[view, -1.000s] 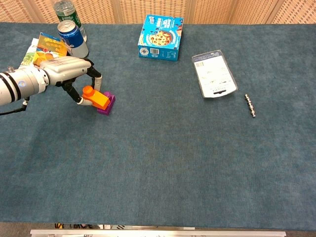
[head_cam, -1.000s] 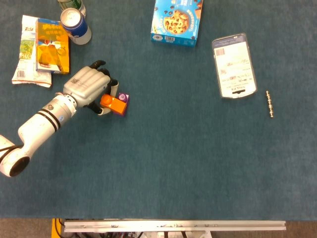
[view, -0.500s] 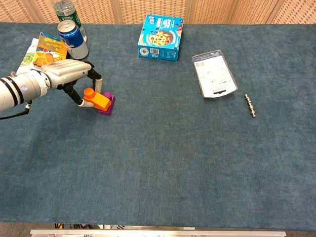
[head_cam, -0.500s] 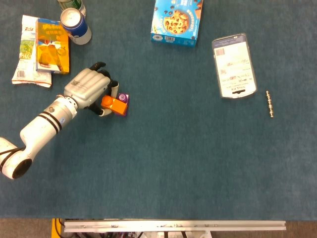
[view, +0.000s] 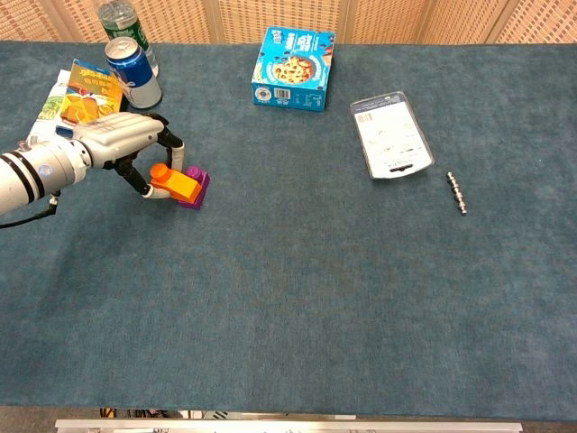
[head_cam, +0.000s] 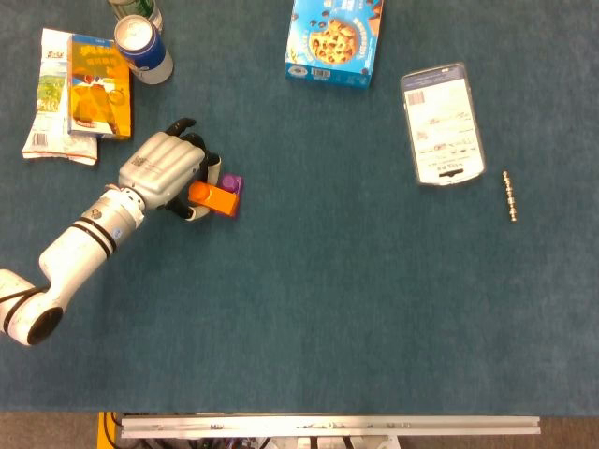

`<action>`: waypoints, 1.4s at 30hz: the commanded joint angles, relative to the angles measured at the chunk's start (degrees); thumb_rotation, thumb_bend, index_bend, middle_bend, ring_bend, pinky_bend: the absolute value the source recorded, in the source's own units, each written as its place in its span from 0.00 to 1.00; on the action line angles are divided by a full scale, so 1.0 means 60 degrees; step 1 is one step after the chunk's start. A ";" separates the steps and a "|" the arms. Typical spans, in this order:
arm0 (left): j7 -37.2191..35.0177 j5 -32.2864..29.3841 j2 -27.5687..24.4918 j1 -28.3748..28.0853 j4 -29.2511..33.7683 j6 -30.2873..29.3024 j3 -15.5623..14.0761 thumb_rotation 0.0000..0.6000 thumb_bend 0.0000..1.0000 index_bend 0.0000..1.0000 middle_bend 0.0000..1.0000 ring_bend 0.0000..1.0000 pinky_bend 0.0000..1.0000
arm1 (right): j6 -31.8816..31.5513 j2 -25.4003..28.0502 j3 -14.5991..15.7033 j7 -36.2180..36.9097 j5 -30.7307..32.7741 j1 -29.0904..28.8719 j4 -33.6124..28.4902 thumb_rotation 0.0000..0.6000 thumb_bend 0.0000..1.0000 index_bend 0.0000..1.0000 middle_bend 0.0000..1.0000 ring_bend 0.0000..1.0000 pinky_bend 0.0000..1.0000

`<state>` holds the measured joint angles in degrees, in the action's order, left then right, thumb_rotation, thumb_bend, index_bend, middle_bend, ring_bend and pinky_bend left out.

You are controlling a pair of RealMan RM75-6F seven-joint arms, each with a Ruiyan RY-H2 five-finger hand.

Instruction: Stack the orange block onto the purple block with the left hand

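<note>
The orange block (head_cam: 215,197) lies tilted across the top of the purple block (head_cam: 233,185), left of the table's middle. In the chest view the orange block (view: 180,184) overhangs the purple block (view: 198,188) to the left. My left hand (head_cam: 167,171) reaches in from the lower left, and its fingers (view: 174,155) still pinch the orange block's left end with the round stud. Seen from the chest, the left hand (view: 119,142) hovers just above the table. My right hand shows in neither view.
A blue can (head_cam: 142,47), a green bottle (head_cam: 131,9) and snack packets (head_cam: 89,89) lie close behind the hand. A blue cookie box (head_cam: 335,39) sits at the back middle. A clear blister pack (head_cam: 442,123) and a small metal bolt (head_cam: 510,195) are at the right.
The left hand and forearm have sunk slightly. The orange block has settled lower onto the purple block, which has stayed in place.
</note>
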<state>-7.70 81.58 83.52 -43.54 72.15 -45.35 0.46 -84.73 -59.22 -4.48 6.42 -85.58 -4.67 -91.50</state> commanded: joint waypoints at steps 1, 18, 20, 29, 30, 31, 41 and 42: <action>0.0062 -0.0034 0.0036 0.0038 -0.0016 -0.0027 0.0001 1.00 0.20 0.48 0.50 0.25 0.07 | -0.0011 -0.0002 -0.0001 0.0001 -0.0002 0.0006 0.0004 1.00 0.20 0.51 0.51 0.44 0.47; 0.1009 -0.0275 0.0066 0.0084 0.0318 -0.0109 0.0117 1.00 0.20 0.50 0.52 0.26 0.07 | -0.0052 -0.0036 -0.0012 0.0086 0.0008 0.0045 0.0105 1.00 0.20 0.51 0.51 0.44 0.47; 0.1119 -0.0319 0.0067 0.0082 0.0359 -0.0121 0.0147 1.00 0.20 0.50 0.52 0.26 0.07 | -0.0063 -0.0039 -0.0018 0.0107 0.0004 0.0047 0.0125 1.00 0.20 0.51 0.51 0.44 0.47; 0.1832 -0.0443 0.0172 0.0057 0.0379 -0.0236 0.0235 1.00 0.20 0.53 0.55 0.28 0.07 | -0.0051 -0.0073 -0.0022 0.0215 0.0018 0.0055 0.0245 1.00 0.20 0.51 0.51 0.44 0.47; 0.1905 -0.0448 0.0165 0.0055 0.0412 -0.0265 0.0252 1.00 0.20 0.54 0.56 0.29 0.07 | -0.0055 -0.0076 -0.0021 0.0230 0.0019 0.0060 0.0259 1.00 0.20 0.51 0.51 0.44 0.47; 0.1960 -0.0454 0.0153 0.0050 0.0436 -0.0279 0.0263 1.00 0.20 0.54 0.57 0.30 0.07 | -0.0057 -0.0079 -0.0022 0.0241 0.0022 0.0063 0.0266 1.00 0.20 0.51 0.51 0.44 0.47; 0.2976 -0.0760 0.0062 -0.0093 0.0620 -0.0052 0.0283 1.00 0.20 0.59 0.63 0.35 0.07 | -0.0098 -0.0111 -0.0015 0.0376 0.0008 0.0101 0.0395 1.00 0.20 0.51 0.51 0.44 0.47; 0.3058 -0.0818 0.0056 -0.0105 0.0638 -0.0011 0.0286 1.00 0.20 0.59 0.63 0.35 0.07 | -0.0100 -0.0113 -0.0014 0.0384 0.0006 0.0104 0.0401 1.00 0.20 0.51 0.51 0.44 0.47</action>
<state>9.95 77.24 83.96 -43.98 75.72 -45.86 2.14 -85.33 -59.89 -4.57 8.71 -85.54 -4.06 -89.10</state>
